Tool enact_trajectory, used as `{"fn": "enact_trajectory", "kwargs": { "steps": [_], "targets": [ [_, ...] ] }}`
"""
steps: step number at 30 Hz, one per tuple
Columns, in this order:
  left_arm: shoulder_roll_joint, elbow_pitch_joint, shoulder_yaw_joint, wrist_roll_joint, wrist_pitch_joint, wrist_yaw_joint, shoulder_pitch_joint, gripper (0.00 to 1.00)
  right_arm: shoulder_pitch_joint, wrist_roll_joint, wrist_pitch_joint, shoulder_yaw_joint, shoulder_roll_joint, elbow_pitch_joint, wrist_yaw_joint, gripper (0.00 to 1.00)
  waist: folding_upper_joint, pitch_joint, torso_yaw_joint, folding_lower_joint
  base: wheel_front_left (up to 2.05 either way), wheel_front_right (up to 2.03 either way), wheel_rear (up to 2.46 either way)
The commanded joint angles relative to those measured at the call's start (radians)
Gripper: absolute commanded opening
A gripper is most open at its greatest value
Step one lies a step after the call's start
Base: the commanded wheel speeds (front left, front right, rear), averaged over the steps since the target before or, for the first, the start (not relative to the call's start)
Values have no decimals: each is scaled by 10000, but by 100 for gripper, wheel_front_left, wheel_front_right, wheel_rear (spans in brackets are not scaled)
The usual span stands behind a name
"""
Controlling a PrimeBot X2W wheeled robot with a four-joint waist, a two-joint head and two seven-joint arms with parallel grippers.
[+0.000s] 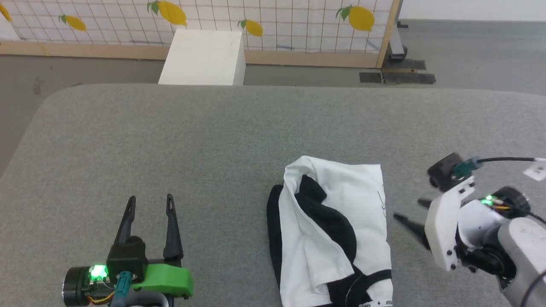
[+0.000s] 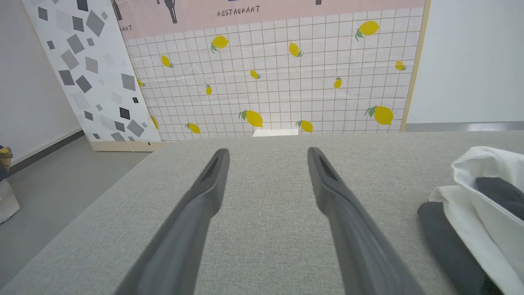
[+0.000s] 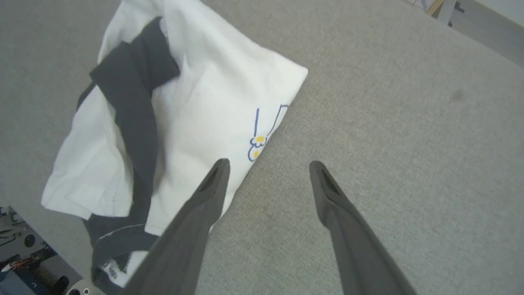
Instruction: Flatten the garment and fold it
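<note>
The garment lies crumpled in a loose bundle on the grey padded table, near the front edge, right of the middle. It is white with a black sleeve draped across it and the black collar at the near end. My left gripper rests open at the lower left, well apart from the cloth, with nothing between its fingers. My right gripper is open just right of the bundle, fingers pointing at it. In the right wrist view the garment shows a small blue and yellow print, and my right gripper straddles its edge.
A white box stands on the floor behind the table's far edge, in front of a lemon-patterned screen. The table's left corner is rounded. In the left wrist view my left gripper points over bare table, the garment at the right.
</note>
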Motion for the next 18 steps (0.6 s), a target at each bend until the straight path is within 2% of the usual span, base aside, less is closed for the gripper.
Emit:
{"fn": "enact_trajectory", "kwargs": {
  "steps": [1,7,13,16,17,18],
  "targets": [
    [-61,-5,10,20,-38,-24,-154,100,-320,323,267,278,-19,157,-15,100,0,252,47,0,0,0,0],
    [-153,62,-74,-9,-38,-40,-534,100,-1114,970,645,1334,628,1735,-15,100,0,789,156,0,0,0,0],
    [-224,198,-149,-24,-38,-54,-807,100,-1299,802,351,2407,1369,3783,-15,100,0,1005,279,0,0,0,0],
    [-243,257,-121,-35,-38,-40,-818,100,-1247,949,40,2918,1559,4332,-15,100,0,955,259,0,0,0,0],
    [-247,271,-87,-36,-38,-27,-791,100,-1263,1058,-129,3081,1591,4414,-15,45,0,909,211,0,0,0,0],
    [-246,278,-50,-37,-38,-17,-757,100,-1309,1141,-355,3146,1599,4449,-15,6,0,858,153,0,0,0,0]
  ]
}}
